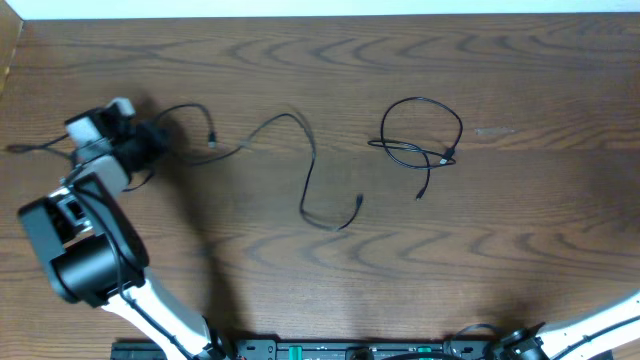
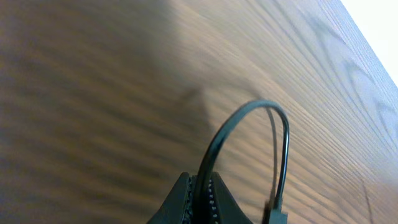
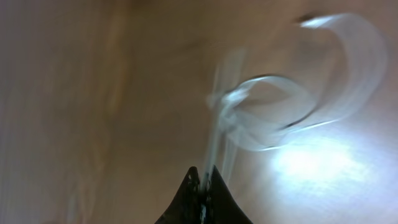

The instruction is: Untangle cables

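Nearest the robot, the right arm [image 1: 600, 320] comes in at the table's [image 1: 330, 290] front right corner. The right gripper [image 3: 203, 180] is pinched shut on a white cable [image 3: 267, 118], a blurred pale loop rising from its fingertips. Farther out on the left, the left gripper [image 2: 200, 186] is clamped on a black cable [image 2: 217, 142] that trails rightward in loose bends. Well apart to the right, a second black cable [image 1: 443, 157] lies in a small loop.

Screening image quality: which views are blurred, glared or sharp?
Overhead: sharp, left arm shadows the table. Left wrist: wood grain smeared, black cable in the left gripper clear. Right wrist: heavy blur, white cable at the right gripper ghosted, glare lower right.
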`<move>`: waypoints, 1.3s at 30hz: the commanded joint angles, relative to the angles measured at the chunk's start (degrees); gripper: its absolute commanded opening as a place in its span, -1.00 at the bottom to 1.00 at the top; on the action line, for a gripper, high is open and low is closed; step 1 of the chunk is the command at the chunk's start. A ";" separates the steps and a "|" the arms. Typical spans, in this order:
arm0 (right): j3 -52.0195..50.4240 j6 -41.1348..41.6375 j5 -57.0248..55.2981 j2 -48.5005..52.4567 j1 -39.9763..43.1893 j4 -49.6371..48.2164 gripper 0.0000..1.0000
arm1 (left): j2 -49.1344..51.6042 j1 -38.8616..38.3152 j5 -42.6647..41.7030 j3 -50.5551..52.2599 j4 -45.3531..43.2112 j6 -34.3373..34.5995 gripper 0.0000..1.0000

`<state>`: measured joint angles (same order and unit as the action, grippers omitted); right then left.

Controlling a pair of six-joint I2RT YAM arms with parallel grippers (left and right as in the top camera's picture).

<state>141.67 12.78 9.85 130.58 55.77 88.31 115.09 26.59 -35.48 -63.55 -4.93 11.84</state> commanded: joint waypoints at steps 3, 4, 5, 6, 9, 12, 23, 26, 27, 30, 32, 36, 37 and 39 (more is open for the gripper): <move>0.61 -2.84 4.26 -0.87 -12.70 0.24 -0.98 | -0.20 -8.50 -2.67 -0.44 0.09 -0.13 -0.85; 0.61 -3.28 4.15 -0.87 -15.06 0.22 -0.98 | -0.20 -10.10 -3.54 -0.44 -0.04 -0.13 -0.85; 0.61 -3.54 3.80 -0.87 -17.66 0.22 -0.98 | -0.20 -11.93 -4.66 -0.44 -0.15 -0.13 -0.85; 0.61 -3.65 3.52 -0.87 -19.32 0.22 -0.98 | -0.20 -13.22 -5.27 -0.44 -0.17 -0.11 -0.85; 0.63 -3.65 -0.31 -0.96 -24.59 0.37 -0.98 | -0.20 -17.64 -6.80 -0.44 0.00 -0.09 -0.85; 0.81 -3.63 -4.22 -1.29 -28.22 1.09 -0.98 | -0.20 -21.20 -8.96 -0.44 0.13 -0.09 -0.85; 0.83 -1.62 -13.84 -11.58 -26.73 2.86 -0.98 | -0.20 -30.32 -14.16 -0.44 0.13 0.44 -0.85; 0.83 -0.24 -16.72 -15.61 -24.63 3.98 -0.98 | -0.20 -32.22 -14.71 -0.44 0.13 0.07 -0.85; 0.83 0.76 -18.32 -16.70 -23.89 4.63 -0.98 | -0.20 -32.81 -14.95 -0.44 0.11 0.07 -0.85; 0.83 2.36 -18.88 -19.23 -21.11 6.29 -0.98 | -0.20 -34.49 -15.12 -0.44 0.26 0.07 -0.85; 0.83 3.19 -18.93 -20.41 -18.67 7.32 -0.97 | -0.20 -35.47 -15.12 -0.44 0.52 -0.33 -0.85; 0.81 5.66 -17.97 -21.59 -13.51 8.63 -0.97 | -0.20 -36.81 -15.10 -0.44 1.75 -4.87 -0.85; 0.81 5.66 -17.42 -21.62 -12.63 8.63 -0.98 | -0.20 -37.05 -15.08 -0.44 1.90 -6.08 -0.85; 0.74 5.68 -16.76 -21.62 -10.78 8.72 -0.97 | -0.20 -37.22 -15.08 -0.44 2.12 -7.32 -0.85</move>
<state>142.34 16.38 -7.33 108.92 42.83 96.73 115.09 -10.41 -49.65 -63.55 -3.11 8.80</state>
